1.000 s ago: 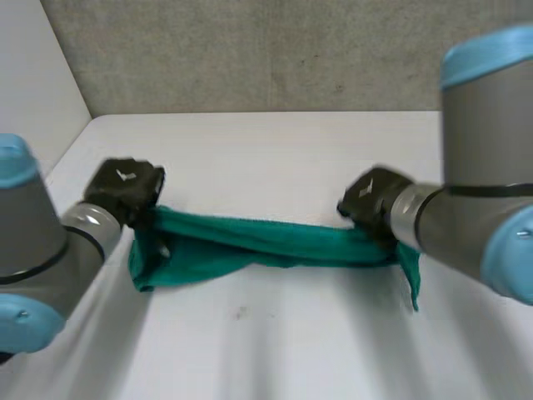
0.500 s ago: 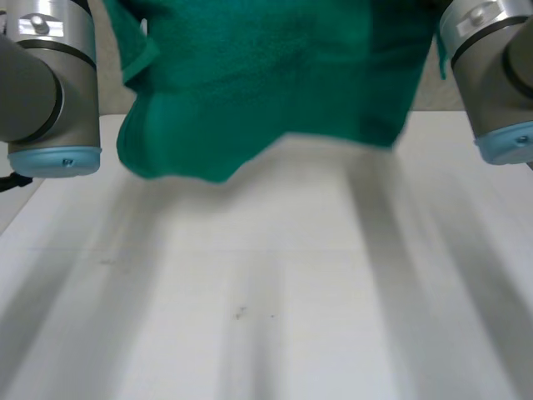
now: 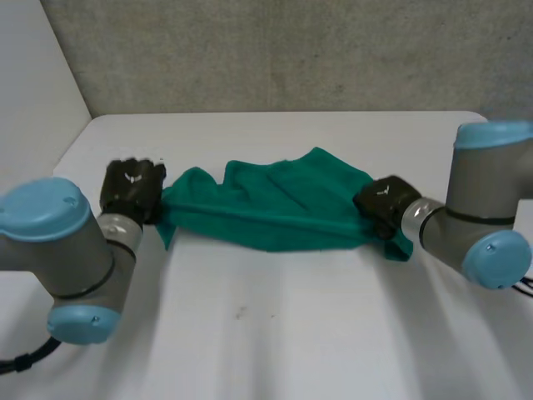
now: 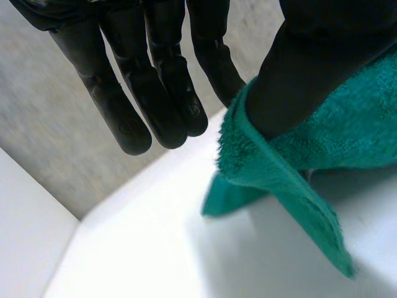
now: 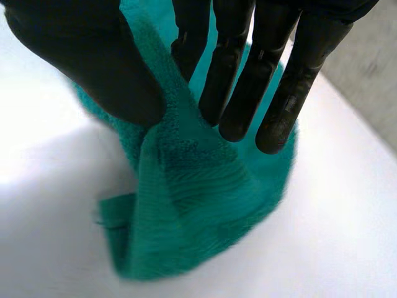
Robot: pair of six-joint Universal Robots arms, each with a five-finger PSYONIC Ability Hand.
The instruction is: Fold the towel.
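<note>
A green towel (image 3: 283, 204) lies rumpled on the white table (image 3: 275, 333), stretched between my two hands. My left hand (image 3: 132, 187) is at the towel's left end. In the left wrist view its thumb (image 4: 310, 62) presses a corner of the towel (image 4: 335, 136) against the nearest of its straight fingers (image 4: 155, 81). My right hand (image 3: 383, 200) is at the towel's right end. In the right wrist view the towel (image 5: 186, 217) rises in a ridge, pinched between the thumb and the fingers (image 5: 248, 62).
A grey wall (image 3: 275, 50) closes the table's far side and a white panel (image 3: 33, 75) its left. The table's far right corner (image 3: 479, 117) is rounded. Bare tabletop lies in front of the towel.
A second ago the towel hung as a tight strip between the hands; then both hands raised it high. Now it lies lower and farther back on the table, with the hands about as far apart as before.
</note>
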